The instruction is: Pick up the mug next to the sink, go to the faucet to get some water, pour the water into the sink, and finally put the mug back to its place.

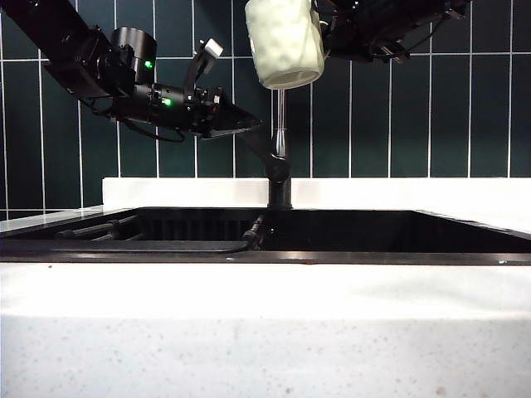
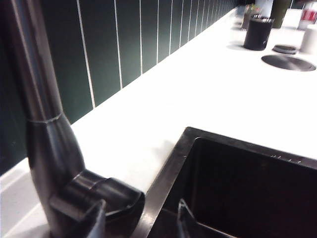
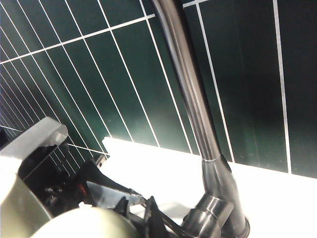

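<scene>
Cream-white and dimpled, the mug (image 1: 284, 43) hangs high above the sink (image 1: 332, 249), pinched by my right gripper (image 1: 325, 31) just above the faucet (image 1: 280, 157) pipe. My left gripper (image 1: 241, 124) sits left of the faucet with its fingers (image 2: 94, 220) partly open beside the lever at the base, gripping nothing I can see.
</scene>
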{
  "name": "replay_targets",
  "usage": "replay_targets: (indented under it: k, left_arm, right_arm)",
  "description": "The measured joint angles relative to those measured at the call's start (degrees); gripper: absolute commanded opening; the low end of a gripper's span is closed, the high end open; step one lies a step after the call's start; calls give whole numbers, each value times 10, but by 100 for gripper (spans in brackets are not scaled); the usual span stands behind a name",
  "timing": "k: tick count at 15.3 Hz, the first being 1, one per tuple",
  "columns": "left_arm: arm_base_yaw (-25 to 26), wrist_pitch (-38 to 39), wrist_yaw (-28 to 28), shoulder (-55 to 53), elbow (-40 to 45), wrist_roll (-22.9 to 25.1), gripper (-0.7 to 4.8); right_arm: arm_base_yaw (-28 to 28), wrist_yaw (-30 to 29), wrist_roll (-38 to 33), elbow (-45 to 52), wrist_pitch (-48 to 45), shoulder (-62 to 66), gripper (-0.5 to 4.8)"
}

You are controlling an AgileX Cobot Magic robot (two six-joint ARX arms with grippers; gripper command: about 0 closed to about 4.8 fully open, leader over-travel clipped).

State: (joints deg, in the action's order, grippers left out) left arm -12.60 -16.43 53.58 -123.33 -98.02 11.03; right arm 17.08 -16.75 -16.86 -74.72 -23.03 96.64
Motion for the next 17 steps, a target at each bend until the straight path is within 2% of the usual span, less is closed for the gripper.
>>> replay_targets:
  k: [2,4,5,6,7,12,15,17]
  left_arm:
    - [2,-10,16,0,0,-8,187]
    - [4,-52,33,0,0,-43,188]
    - [3,-102,35,5,0,-76,191]
    - [3,-122,29,10,0,-82,219]
    - [3,-133,9,12,-3,-83,220]
    - [2,-92,-38,10,-2,-39,220]
    - [2,-49,-39,7,-2,-23,219]
    - [2,-37,-95,7,-2,4,219]
  right_arm:
    - [0,0,11,0,3,0,-1]
    - [0,0,13,0,4,0,-1]
    - [0,0,13,0,5,0,-1]
    - [0,0,13,0,5,0,-1]
    - [0,1,13,0,6,0,-1]
    - [0,1,13,0,7,0,-1]
    - [0,1,13,0,7,0,-1]
    - [0,0,13,0,7,0,-1]
